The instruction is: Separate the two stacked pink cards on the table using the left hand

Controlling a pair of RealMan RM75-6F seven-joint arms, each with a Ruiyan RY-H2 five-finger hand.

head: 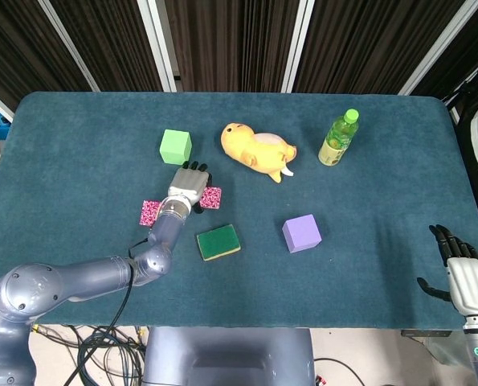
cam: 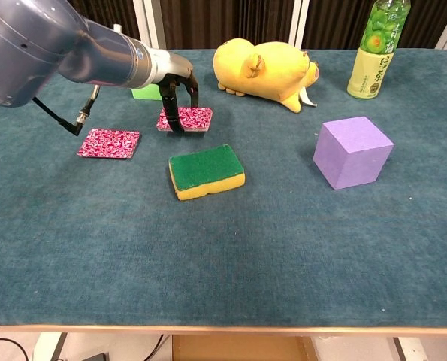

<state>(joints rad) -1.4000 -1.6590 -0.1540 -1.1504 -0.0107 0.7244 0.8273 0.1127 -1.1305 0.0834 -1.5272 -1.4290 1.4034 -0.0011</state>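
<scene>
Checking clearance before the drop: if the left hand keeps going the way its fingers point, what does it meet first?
Its fingers point down, so the left hand and the pink card it holds would probably meet the table first, short of the sponge. Height is hard to judge.

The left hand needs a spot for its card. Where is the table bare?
Bare cloth lies between the flat card and sponge, and all along the near edge. It is crowded behind the held card, by the green cube and plush toy.
</scene>
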